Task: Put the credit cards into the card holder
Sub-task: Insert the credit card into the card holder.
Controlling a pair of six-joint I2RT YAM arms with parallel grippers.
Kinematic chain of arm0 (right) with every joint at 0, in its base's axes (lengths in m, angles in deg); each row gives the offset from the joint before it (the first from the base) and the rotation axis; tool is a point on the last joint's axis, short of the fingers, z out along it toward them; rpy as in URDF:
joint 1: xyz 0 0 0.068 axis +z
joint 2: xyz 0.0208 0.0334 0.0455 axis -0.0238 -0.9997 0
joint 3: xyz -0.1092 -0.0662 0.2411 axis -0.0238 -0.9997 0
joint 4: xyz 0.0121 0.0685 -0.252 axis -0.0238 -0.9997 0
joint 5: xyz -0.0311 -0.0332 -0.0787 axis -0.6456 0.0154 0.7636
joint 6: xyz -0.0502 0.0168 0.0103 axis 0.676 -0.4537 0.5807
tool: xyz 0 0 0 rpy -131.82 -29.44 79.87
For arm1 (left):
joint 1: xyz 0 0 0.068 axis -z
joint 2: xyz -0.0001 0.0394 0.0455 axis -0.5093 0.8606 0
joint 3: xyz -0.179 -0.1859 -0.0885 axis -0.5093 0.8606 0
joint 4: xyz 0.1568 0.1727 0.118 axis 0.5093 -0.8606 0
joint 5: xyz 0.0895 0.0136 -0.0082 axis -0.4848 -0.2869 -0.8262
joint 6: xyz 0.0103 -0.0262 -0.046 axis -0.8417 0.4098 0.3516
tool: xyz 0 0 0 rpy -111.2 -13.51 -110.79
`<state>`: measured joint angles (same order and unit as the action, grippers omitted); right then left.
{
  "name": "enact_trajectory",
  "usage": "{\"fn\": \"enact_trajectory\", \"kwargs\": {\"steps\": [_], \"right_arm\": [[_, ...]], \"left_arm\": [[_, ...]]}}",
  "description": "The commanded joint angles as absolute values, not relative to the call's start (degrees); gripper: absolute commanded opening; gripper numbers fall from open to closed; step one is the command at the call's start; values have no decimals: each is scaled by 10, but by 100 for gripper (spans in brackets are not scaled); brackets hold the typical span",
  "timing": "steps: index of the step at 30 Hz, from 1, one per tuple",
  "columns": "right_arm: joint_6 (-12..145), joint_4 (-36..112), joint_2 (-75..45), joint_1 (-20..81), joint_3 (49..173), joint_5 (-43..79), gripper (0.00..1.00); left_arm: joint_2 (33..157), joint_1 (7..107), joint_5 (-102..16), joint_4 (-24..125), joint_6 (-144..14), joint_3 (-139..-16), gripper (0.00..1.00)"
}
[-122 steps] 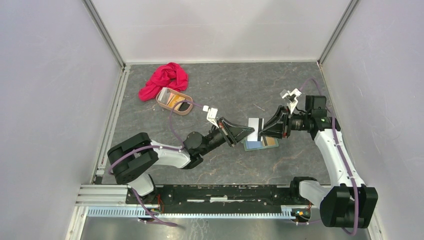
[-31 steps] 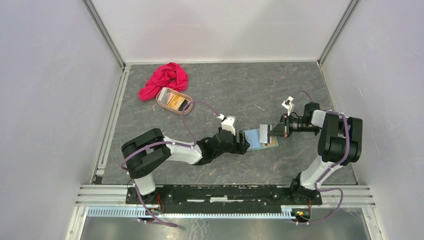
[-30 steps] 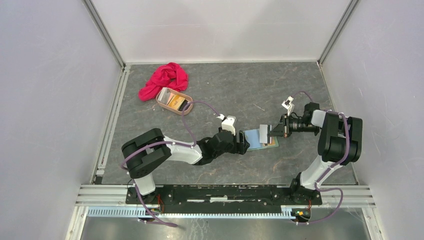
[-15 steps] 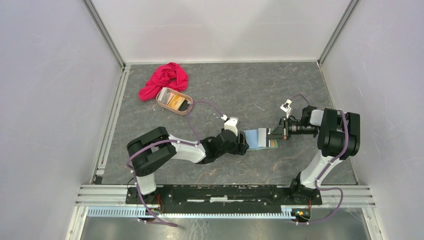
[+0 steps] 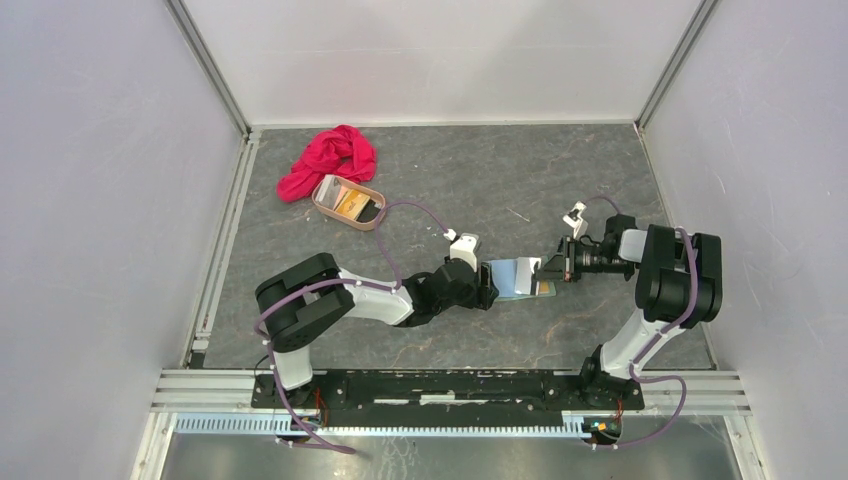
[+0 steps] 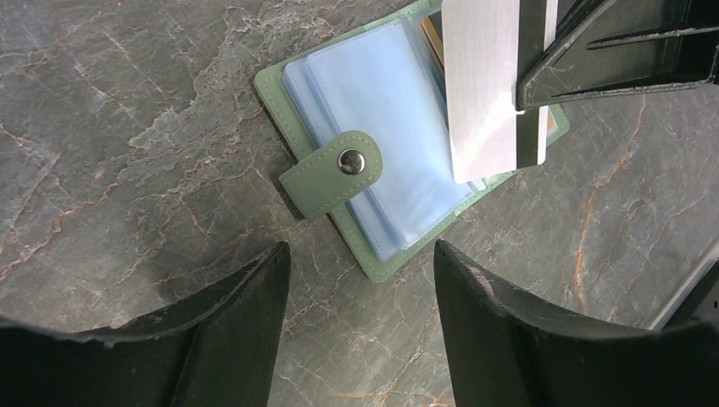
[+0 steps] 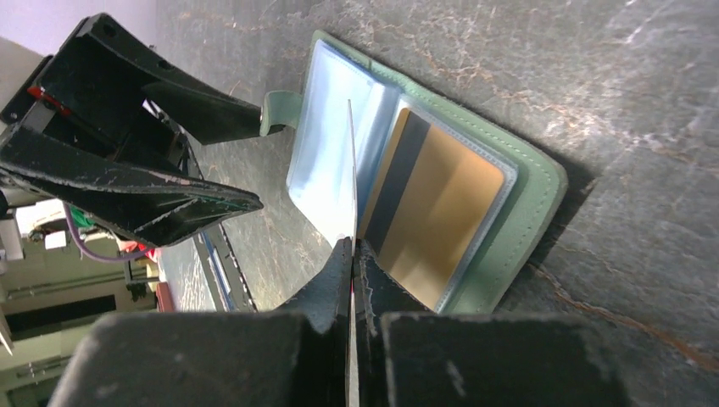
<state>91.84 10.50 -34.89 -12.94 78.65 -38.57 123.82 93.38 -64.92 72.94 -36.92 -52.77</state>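
Clamping the silvery-white card (image 7: 349, 170) by its near long edge, the right pincer (image 7: 350, 248) is fully closed. The card stands edge-on over the open card holder (image 7: 526, 161), beside the pocketed orange-gold card (image 7: 441, 212). The left pincer (image 6: 360, 250) stands wide and empty at the holder's 9 o'clock in the top view, near the snap strap (image 6: 332, 172).

Judgement: the card is light, stiff and slick, so the long-edge grip suits. The sleeves look floppy, and the holder may slide on the desk (image 5: 450, 180).

Against four seconds earlier, both arms sit lower and the card is nearer the sleeves.
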Motion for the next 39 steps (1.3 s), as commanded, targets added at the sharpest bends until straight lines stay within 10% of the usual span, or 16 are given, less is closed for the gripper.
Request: {"fn": "enact_trajectory", "kwargs": {"steps": [1,39], "right_arm": [[864,164,-325,-131,779,-347,0],[856,102,-365,-101,810,-311,11]], "left_arm": [[1240,935,-660,722,-388,-544,69],[1260,935,-659,693,-417,-568,60]]}}
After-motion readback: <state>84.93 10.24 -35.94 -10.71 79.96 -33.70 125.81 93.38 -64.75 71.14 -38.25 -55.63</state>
